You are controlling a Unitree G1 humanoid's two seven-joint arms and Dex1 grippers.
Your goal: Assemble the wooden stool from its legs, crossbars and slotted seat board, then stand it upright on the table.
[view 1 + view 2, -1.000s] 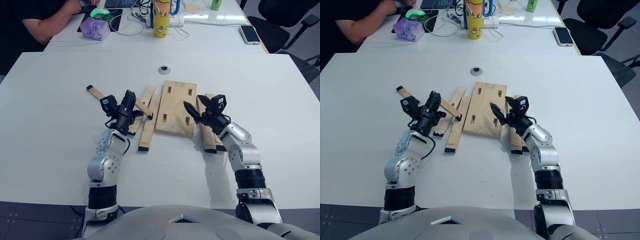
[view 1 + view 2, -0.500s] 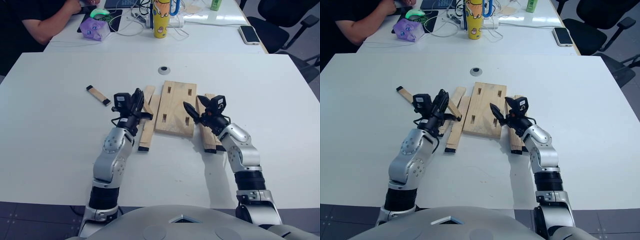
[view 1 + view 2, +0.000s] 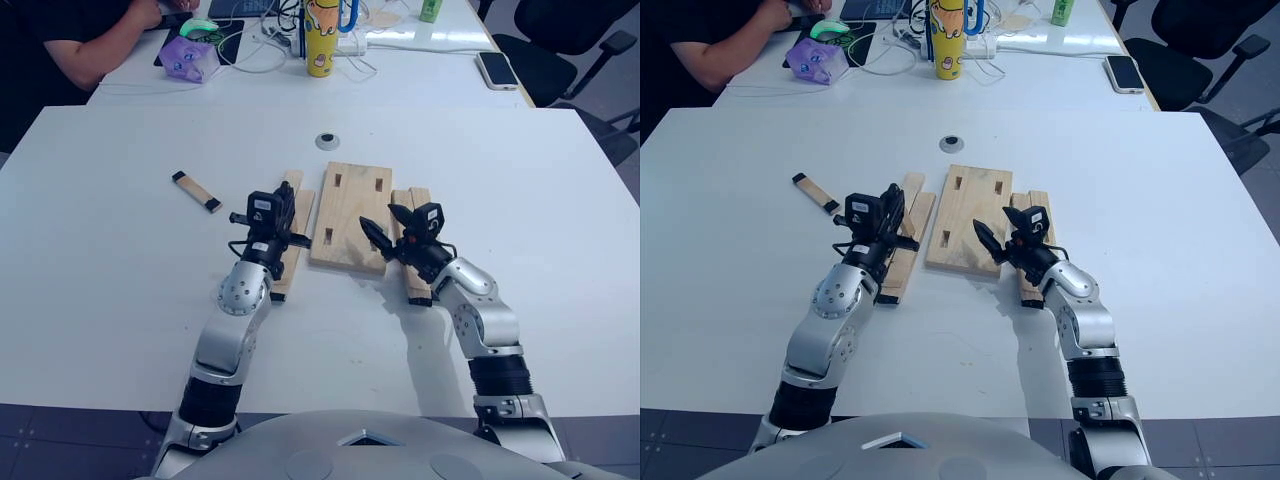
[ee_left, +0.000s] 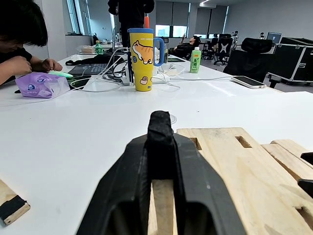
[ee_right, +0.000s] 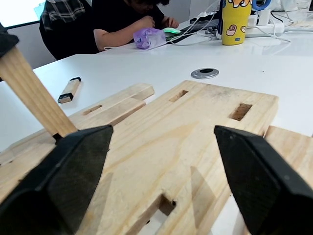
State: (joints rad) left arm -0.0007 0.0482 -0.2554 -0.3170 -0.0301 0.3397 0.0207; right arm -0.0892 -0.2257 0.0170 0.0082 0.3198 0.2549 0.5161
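With your left gripper [image 4: 160, 128] clamped on a crossbar [image 5: 30, 93] left of centre, you probably needed the right gripper [image 3: 379, 225], fingers apart, steadying the central seat board [image 3: 350, 205] first.

Open-plan office with shared white desks.

The broad white counter [image 3: 120, 300] has a cable grommet [image 3: 327, 140] set in its top. The rear counter [image 3: 420, 80] carries a mouse [image 3: 198, 24] on a pad, tangled cables [image 3: 262, 48], a yellow mug [image 3: 322, 40], a green bottle [image 4: 195, 59] and a phone [image 3: 498, 69]. Black swivel chairs [image 3: 570, 40] stand beside it. The left wrist view looks down a long room of more desks and chairs to large windows [image 4: 168, 30].
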